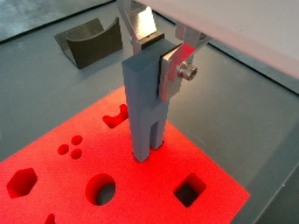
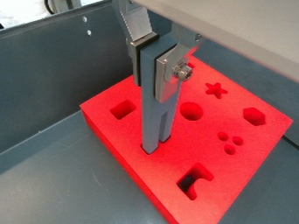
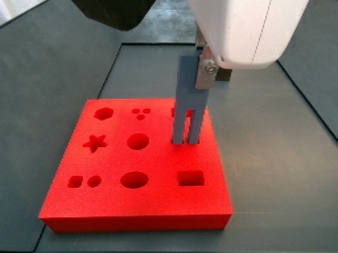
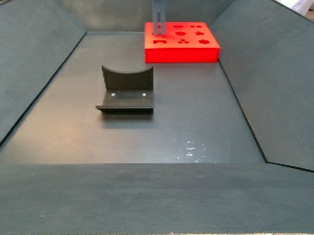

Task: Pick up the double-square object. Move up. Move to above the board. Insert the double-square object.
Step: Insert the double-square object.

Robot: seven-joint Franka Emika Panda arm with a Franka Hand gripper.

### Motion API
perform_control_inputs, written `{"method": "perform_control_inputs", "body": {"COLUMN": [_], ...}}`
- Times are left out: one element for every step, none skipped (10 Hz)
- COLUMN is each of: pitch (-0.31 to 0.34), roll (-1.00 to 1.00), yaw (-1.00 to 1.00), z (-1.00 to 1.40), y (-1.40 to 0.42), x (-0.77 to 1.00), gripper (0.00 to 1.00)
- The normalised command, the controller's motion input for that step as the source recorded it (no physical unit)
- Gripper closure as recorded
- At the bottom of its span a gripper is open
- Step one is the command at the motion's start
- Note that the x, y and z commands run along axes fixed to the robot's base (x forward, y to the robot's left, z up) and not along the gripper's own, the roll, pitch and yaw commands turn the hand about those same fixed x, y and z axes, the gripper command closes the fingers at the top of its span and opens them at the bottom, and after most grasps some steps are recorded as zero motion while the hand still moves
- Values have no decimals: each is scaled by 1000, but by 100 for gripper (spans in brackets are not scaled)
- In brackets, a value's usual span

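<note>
My gripper (image 1: 155, 63) is shut on the upper end of the double-square object (image 1: 146, 105), a tall slim blue-grey post held upright. Its two square prongs reach down to the red board (image 1: 70, 179), and their tips sit at or in a cut-out near one board edge. Both wrist views show the silver fingers (image 2: 173, 72) clamped on the post (image 2: 156, 96). In a side view the post (image 3: 191, 104) stands on the board (image 3: 132, 198) near its right edge, under my gripper (image 3: 201, 67). In a side view the board (image 4: 185, 46) lies far back with the post (image 4: 159, 27) on its left part.
A dark squat U-shaped block (image 4: 125, 89) sits on the grey floor in the middle of the bin, also in a wrist view (image 1: 91, 44). Grey sloped bin walls (image 4: 50, 78) enclose the floor. The board has star, circle, hexagon and square holes (image 3: 193, 179).
</note>
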Motion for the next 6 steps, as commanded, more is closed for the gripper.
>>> {"method": "perform_control_inputs", "body": {"pitch": [-44,-59,-66,-114,-16,0], "roll": [0,50,53,-47,-26,0], "yaw": [-97,-63,-51,-46,0,0], "z": [-514,-614,-531,-209,-54,0], "y": [-163,-223,-117,-20,0,0], "x": [103,134,146,146,0,0], "gripper": [100,100,100,100,100,100]}}
